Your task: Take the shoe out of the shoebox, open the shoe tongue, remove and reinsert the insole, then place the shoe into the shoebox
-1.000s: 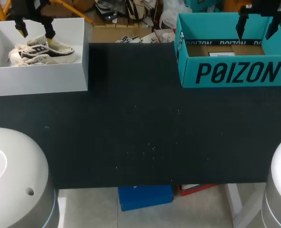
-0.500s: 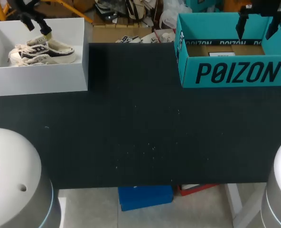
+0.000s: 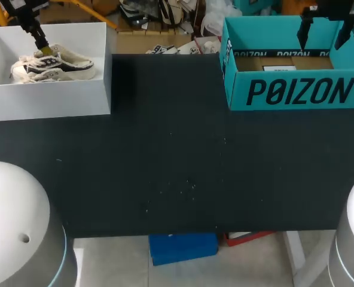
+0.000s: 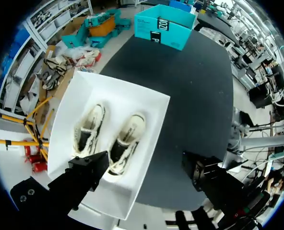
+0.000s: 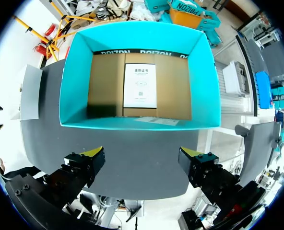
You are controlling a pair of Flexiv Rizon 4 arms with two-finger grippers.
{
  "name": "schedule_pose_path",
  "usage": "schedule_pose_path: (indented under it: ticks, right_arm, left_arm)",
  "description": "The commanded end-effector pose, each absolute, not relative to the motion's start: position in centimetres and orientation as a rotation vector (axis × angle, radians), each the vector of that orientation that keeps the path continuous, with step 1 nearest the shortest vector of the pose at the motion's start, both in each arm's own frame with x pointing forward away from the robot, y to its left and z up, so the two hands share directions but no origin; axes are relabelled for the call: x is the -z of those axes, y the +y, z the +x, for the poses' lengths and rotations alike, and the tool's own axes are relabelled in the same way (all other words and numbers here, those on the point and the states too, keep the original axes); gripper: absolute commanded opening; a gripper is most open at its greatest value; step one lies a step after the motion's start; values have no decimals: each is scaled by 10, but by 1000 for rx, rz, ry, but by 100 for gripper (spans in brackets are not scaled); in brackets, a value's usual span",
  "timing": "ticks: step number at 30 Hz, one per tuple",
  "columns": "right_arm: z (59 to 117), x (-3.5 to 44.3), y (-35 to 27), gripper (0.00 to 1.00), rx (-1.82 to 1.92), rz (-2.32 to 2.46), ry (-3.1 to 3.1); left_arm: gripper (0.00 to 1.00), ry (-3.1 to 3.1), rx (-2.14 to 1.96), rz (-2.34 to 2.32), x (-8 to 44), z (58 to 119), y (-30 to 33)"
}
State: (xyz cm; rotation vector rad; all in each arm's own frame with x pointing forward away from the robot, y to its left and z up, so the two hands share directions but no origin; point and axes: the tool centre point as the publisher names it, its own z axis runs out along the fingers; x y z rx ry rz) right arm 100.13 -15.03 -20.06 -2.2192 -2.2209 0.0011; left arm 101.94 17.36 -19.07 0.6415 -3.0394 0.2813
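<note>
Head view placed the white shoebox (image 3: 51,101) at the far left of the tabletop (image 3: 177,161) and the teal shoebox (image 3: 296,92) at the far right. In the left wrist view the left pincer (image 4: 144,166) hung above the white box, fingers spread wide and holding nothing. Two cream-and-black sneakers lay side by side on the box floor: the inner sneaker (image 4: 130,136) beside the wall facing the tabletop's middle, the outer sneaker (image 4: 89,127) beyond it. One finger hung over the toe ends, the other out past the box wall, so the pincer likely needed to shift over the box before going down. Taking the inner sneaker across its heel collar, clear of laces and wall, then lifting straight up before carrying it sideways, looked the safest course. The right pincer (image 5: 141,155) hung apart and empty above the teal box, which held only a paper card (image 5: 139,86).
</note>
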Motion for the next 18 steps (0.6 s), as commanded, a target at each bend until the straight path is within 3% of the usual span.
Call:
schedule_pose_path:
  ticks: [1, 18]
  right_arm:
    - [1001, 200, -150, 100, -2, -2220, -2221]
    - [1001, 200, -150, 100, -2, -2220, -2221]
  left_arm:
    - [100, -3052, -201, 660, 186, 1032, 174]
    - [100, -3083, -349, 431, 194, 1031, 184]
